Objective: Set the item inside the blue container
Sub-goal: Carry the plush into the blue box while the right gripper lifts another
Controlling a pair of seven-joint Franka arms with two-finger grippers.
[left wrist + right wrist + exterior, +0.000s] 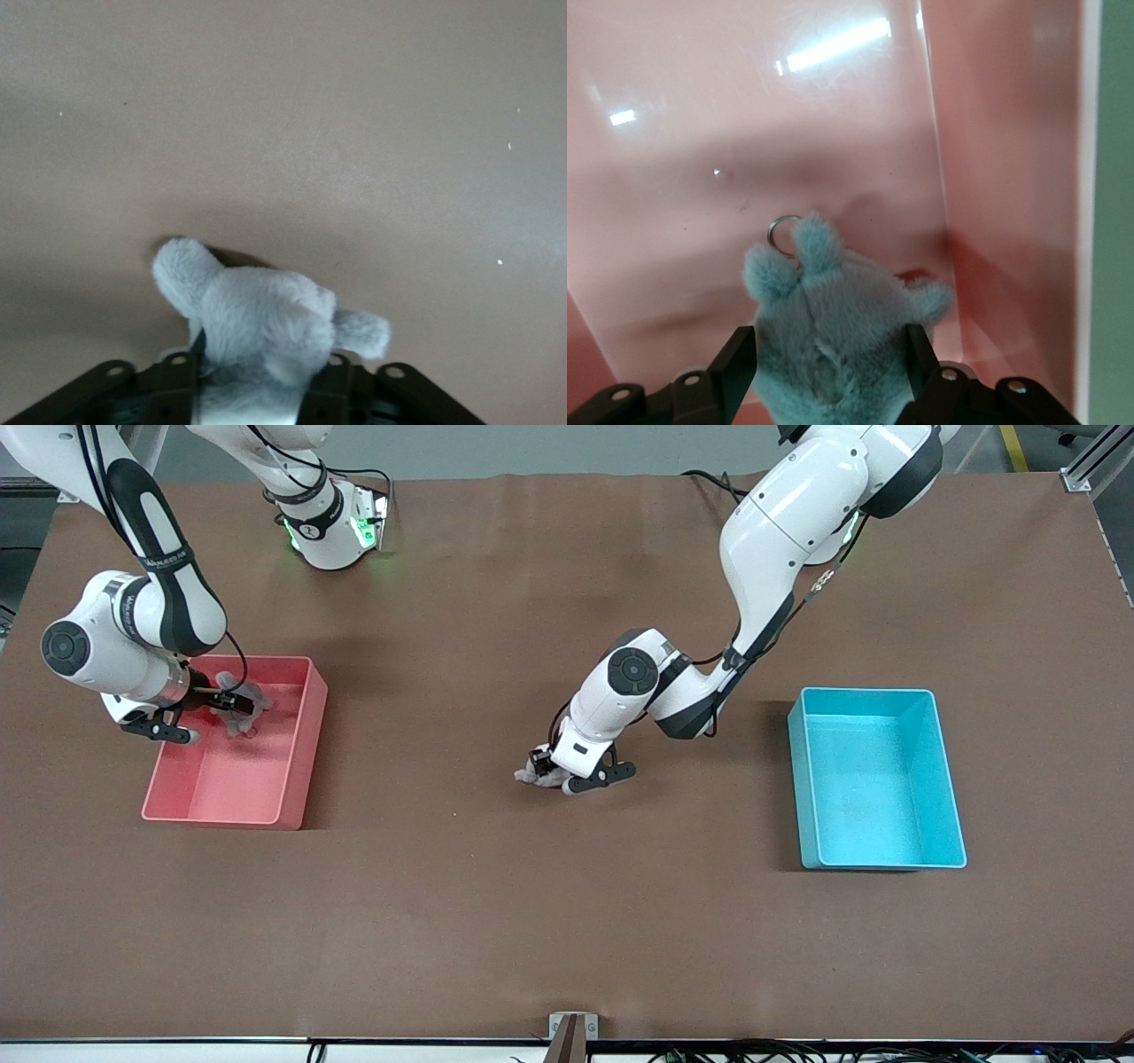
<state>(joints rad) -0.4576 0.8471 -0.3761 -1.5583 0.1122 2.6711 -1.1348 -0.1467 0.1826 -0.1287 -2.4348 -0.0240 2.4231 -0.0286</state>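
Observation:
The blue container [877, 779] stands empty toward the left arm's end of the table. My left gripper [542, 772] is low at the middle of the table, apart from the bin, closing on a grey plush toy [526, 776]. In the left wrist view the same plush toy [257, 314] fills the gap of the left gripper [257, 390] just above the brown tabletop. My right gripper [233, 703] hangs inside the pink bin [312, 717], closing on a second grey plush toy [237, 724]. In the right wrist view that toy [833, 319] sits in the right gripper [831, 347], with a small metal ring [782, 232] at its head.
The pink bin stands toward the right arm's end of the table; its floor [788, 133] shows under the right gripper. Brown table mat [567, 921] lies between the two bins. A small bracket [572, 1027] sits at the table edge nearest the front camera.

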